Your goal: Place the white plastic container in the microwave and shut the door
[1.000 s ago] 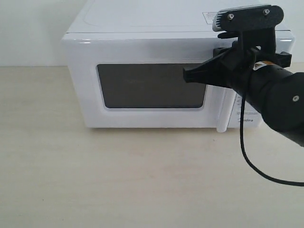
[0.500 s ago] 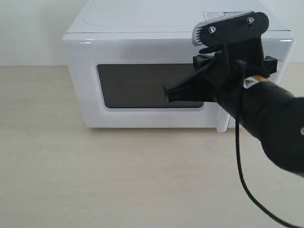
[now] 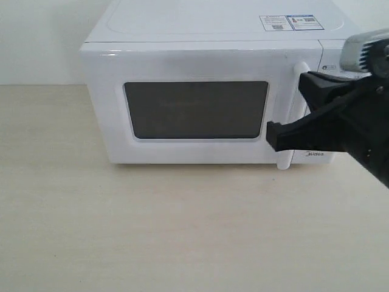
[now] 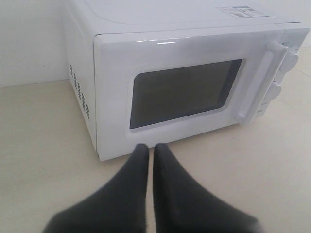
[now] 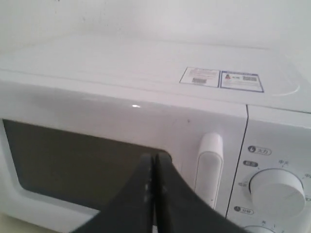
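Observation:
The white microwave (image 3: 200,36) stands on the table with its door (image 3: 194,64) closed flat against the body. The white plastic container is out of view; the dark window (image 3: 196,109) shows nothing inside. My right gripper (image 3: 271,137) hovers in front of the vertical bar handle (image 3: 298,79), fingers pressed together and empty. In the right wrist view that gripper (image 5: 154,158) points at the window's corner beside the handle (image 5: 210,167). My left gripper (image 4: 148,148) is shut and empty, over the table, short of the microwave's (image 4: 112,97) front corner.
Two round knobs (image 5: 277,187) sit on the control panel right of the handle. Stickers (image 3: 290,22) lie on the microwave's top. The beige table (image 3: 152,231) stretches in front; a white wall (image 3: 36,36) rises behind.
My right gripper swung left across the door window, then pulled back right and a little higher, off the door. The door stays closed. The microwave has not moved.

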You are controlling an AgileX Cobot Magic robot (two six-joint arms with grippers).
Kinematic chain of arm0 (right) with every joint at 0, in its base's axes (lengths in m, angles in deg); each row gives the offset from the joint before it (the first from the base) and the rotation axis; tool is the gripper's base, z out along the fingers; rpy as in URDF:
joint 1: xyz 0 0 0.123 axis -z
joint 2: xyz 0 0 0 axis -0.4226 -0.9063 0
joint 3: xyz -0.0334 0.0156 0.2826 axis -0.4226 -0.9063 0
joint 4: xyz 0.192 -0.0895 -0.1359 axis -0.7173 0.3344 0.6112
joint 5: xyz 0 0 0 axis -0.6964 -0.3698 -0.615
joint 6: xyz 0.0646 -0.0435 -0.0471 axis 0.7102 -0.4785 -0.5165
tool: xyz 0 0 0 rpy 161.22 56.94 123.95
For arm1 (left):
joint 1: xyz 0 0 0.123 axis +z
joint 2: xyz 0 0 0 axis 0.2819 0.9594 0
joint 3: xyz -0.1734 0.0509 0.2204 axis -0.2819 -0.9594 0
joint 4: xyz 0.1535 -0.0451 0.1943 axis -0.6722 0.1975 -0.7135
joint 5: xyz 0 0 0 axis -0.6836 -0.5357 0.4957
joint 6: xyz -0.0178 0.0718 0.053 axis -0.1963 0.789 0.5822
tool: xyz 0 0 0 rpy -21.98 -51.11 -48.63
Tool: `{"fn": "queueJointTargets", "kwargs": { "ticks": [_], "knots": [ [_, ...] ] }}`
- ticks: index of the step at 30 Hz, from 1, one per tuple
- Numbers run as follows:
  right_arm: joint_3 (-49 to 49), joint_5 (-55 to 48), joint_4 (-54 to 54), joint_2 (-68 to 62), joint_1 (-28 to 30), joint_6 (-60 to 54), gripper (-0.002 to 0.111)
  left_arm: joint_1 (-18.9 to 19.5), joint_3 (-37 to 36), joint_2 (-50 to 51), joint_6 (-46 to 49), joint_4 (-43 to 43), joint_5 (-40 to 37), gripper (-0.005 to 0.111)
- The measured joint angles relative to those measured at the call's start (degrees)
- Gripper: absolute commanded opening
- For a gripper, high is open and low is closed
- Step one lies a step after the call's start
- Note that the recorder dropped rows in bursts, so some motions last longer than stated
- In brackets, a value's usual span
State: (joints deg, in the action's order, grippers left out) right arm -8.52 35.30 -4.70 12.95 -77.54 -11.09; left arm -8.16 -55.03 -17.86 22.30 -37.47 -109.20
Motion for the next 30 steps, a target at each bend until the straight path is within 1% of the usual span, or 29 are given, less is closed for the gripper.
{"fn": "queueJointTargets", "kwargs": {
  "ticks": [6,30],
  "knots": [
    [-0.18,0.38,-0.13,2.2,0.0,0.0,0.0,0.0,0.0,0.0,0.0,-0.09,0.0,0.004],
    [-0.27,1.02,-0.13,2.2,0.0,0.2,0.0,0.0,0.0,0.0,0.0,-0.09,0.0,0.004]
  ]
}}
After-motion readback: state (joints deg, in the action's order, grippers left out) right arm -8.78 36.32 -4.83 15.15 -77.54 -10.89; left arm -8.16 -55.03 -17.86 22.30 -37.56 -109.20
